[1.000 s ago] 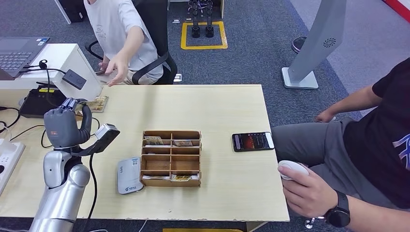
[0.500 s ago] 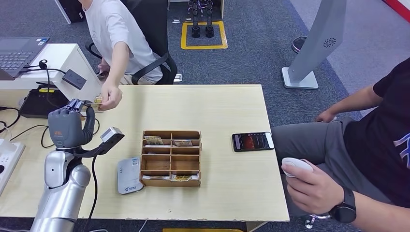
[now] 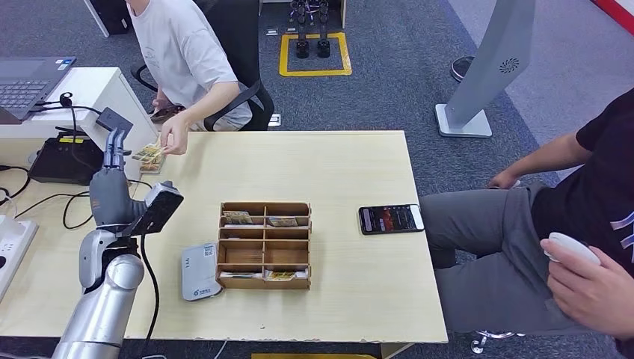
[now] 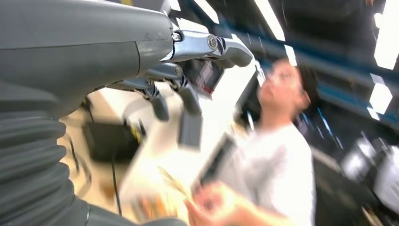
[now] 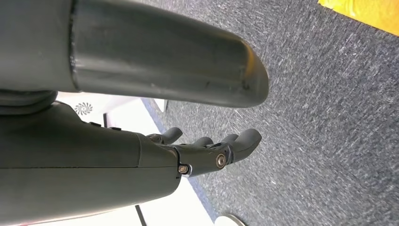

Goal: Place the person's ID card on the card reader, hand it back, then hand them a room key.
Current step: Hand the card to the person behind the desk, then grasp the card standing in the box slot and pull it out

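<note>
Head view: left hand (image 3: 112, 179) raised at desk (image 3: 336, 161) corner, fingers (image 3: 114, 146) spread and empty, beside ID card (image 3: 148, 154) pinched in person's hand (image 3: 174, 139). Looks like card just handed back; only room key left. Right hand (image 5: 207, 150) hanging above carpet, loosely apart, holding nothing.

Looks like an office or robotics lab: grey carpet tiles (image 3: 404, 82), a wooden counter (image 3: 344, 164), a laptop (image 3: 26, 82), an office chair (image 3: 239, 105), yellow floor tape (image 3: 315, 72), plus ceiling strip lights (image 4: 386, 28).
</note>
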{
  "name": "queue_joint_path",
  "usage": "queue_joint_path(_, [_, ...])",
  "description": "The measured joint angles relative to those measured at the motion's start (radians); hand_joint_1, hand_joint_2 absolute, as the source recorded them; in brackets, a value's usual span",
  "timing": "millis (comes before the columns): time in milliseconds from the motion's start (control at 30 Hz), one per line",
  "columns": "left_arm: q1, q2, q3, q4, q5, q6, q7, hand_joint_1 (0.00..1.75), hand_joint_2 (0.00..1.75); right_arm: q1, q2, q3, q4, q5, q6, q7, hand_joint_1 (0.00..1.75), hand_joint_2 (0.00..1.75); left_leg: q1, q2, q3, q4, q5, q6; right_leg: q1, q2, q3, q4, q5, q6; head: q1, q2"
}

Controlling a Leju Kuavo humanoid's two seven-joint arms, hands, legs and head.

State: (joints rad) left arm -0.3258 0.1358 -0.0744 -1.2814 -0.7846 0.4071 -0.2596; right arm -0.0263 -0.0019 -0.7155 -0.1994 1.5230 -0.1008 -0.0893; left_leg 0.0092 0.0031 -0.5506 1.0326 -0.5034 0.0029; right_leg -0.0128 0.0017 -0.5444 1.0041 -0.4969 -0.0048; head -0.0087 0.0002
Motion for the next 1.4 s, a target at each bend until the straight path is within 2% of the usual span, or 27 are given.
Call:
queue_joint_path(100, [0.087,0.019,-0.052,-0.112,0.052,-0.118,-0.004,0.00,1.75,0.007,0.000,-0.012,0.000,-0.013,0.000,0.000,0.00,0.00,0.000,0.001,-0.001,0.000,-0.001,0.000,0.000,0.001,-0.001,0.000,0.000,0.000,0.000,0.000])
queue_joint_path(333, [0.253,0.066,-0.127,-0.327,0.049,-0.226,-0.028,0.00,1.75,0.018,0.001,-0.038,0.000,-0.030,0.000,0.000,0.00,0.00,0.000,0.002,-0.002,0.000,-0.001,0.000,0.000,0.001,-0.002,0.000,-0.001,0.000,0.000,0.000])
queue_joint_path(500, [0.347,0.116,-0.223,-0.441,-0.073,-0.259,-0.032,0.00,1.75,0.021,0.003,-0.057,0.000,-0.037,-0.001,-0.013,0.00,0.00,0.000,0.001,-0.002,0.000,-0.001,0.000,0.000,0.001,-0.002,0.000,-0.001,0.000,0.000,0.000])
queue_joint_path(867, [0.362,0.187,-0.371,-0.480,-0.228,-0.255,0.030,0.00,1.75,0.020,0.006,-0.082,0.000,-0.034,-0.001,-0.013,0.00,0.00,0.000,0.001,-0.001,0.000,0.000,0.000,0.000,0.000,-0.002,0.000,0.000,0.000,0.000,0.000])
queue_joint_path(1100, [0.334,0.183,-0.468,-0.397,-0.382,-0.200,0.106,0.00,1.75,0.017,0.006,-0.093,-0.003,-0.022,0.002,0.000,0.00,0.00,0.000,0.001,-0.001,0.000,-0.001,0.000,0.000,0.000,-0.002,0.000,0.000,0.001,0.000,0.000])
queue_joint_path(1400, [0.317,0.173,-0.495,-0.306,-0.364,-0.194,0.129,0.00,1.75,0.015,0.006,-0.100,-0.004,-0.015,0.000,-0.006,0.00,0.00,0.000,0.001,-0.001,0.000,-0.001,0.000,0.000,0.001,-0.002,0.000,0.000,0.001,0.000,0.000])
